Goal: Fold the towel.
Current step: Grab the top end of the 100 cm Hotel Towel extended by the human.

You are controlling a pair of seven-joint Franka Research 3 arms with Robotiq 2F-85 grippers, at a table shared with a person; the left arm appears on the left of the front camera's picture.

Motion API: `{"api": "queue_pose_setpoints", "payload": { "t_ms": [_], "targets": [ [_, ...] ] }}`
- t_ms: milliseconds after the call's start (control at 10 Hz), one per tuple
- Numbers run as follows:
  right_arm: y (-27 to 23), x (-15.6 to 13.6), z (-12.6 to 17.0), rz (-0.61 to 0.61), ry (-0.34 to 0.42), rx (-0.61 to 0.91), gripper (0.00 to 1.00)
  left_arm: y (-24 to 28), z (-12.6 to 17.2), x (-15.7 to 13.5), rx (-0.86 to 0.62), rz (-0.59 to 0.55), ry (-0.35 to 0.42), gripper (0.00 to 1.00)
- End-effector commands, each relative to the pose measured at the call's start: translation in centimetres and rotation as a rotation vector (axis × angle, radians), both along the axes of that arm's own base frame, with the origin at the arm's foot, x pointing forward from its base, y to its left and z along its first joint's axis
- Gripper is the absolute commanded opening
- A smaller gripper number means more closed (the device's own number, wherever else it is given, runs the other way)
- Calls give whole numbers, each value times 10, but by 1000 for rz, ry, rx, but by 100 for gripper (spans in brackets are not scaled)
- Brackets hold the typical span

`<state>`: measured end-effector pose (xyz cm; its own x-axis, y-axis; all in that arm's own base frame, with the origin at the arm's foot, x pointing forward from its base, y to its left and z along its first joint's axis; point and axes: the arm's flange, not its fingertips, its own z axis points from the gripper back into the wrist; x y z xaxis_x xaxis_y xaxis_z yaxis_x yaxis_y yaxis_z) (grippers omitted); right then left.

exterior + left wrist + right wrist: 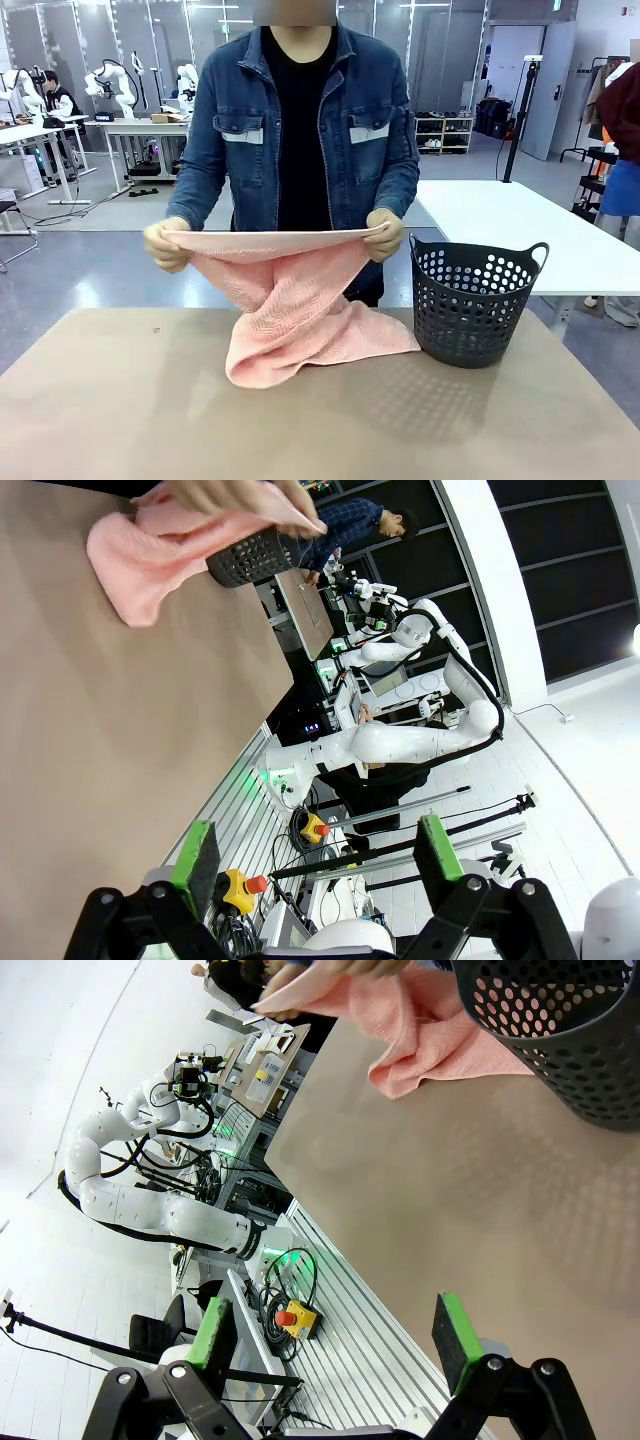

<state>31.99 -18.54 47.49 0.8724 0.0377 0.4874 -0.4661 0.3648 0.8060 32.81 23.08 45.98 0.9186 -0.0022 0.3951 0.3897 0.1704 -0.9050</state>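
The person stretches the towel's [300, 300] top edge taut between one hand [165, 245] and the other hand [385, 235], probably to square it for folding, while its lower part rests heaped on the surface [150, 400] just beside the basket [478, 300], far across from the left gripper [315, 852] and right gripper [340, 1335], both spread wide and empty.

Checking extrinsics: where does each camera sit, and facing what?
Front: between the arms, looking across the table at the person holding the towel beside the basket.
Left wrist: on the left arm, looking along the open left claw over the table edge.
Right wrist: likewise along the open right claw.
Shared: all three show towel and basket.
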Motion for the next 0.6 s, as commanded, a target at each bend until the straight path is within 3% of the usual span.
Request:
{"api": "queue_pose_setpoints", "payload": {
  "t_ms": [0,500],
  "targets": [
    [0,1,0,5,-23,11,100,-1,1,-3,-6,-14,-6,100],
    [0,1,0,5,-23,11,100,-1,1,-3,-6,-14,-6,100]
  ]
}}
